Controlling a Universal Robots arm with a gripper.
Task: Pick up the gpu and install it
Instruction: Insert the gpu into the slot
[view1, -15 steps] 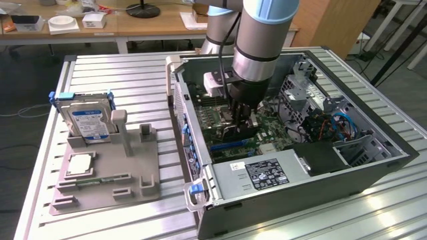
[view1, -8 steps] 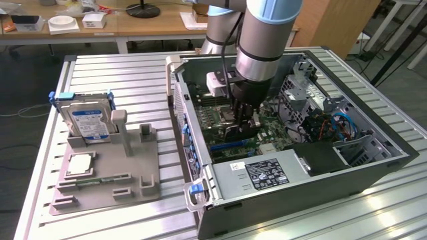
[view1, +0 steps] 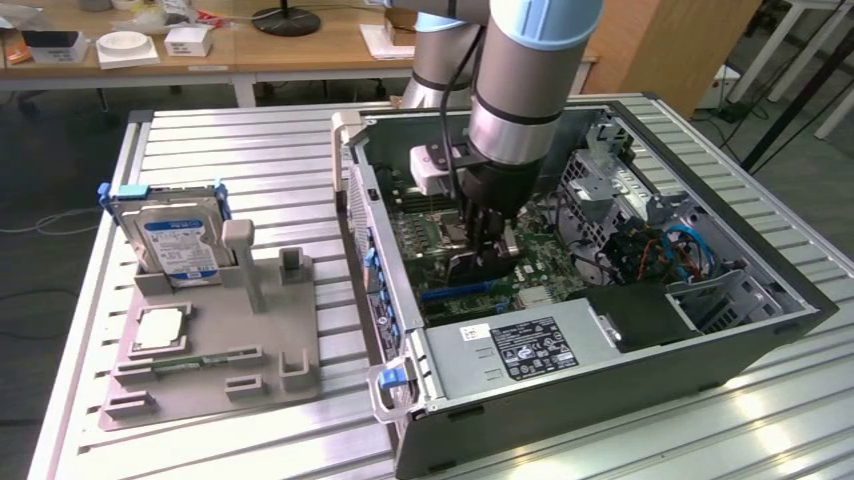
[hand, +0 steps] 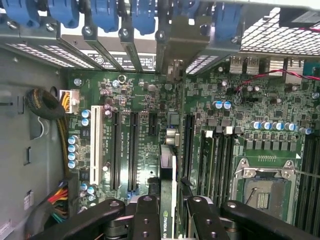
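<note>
Gpu (hand: 167, 195), seen edge-on, is sitting clamped between the end effector's (hand: 167, 212) black fingers (hand: 146, 215), standing over the motherboard (hand: 150, 100) inside the open computer case (view1: 747, 345). Long black expansion slots (hand: 134, 150) are flanking it, with the processor socket (hand: 262, 187) and a bundle of coloured wires (hand: 55, 200) farther out. Outside the case, a blue-labelled hard drive (view1: 178, 245) is standing in a grey holder (view1: 214, 350) on the slatted counter (view1: 227, 140).

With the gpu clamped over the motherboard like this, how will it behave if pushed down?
The gpu, held edge-on in the end effector, looks thin and stiff, so it probably won't flex. Its narrow edge could tilt sideways. Likely fragile against the crowded motherboard.
</note>
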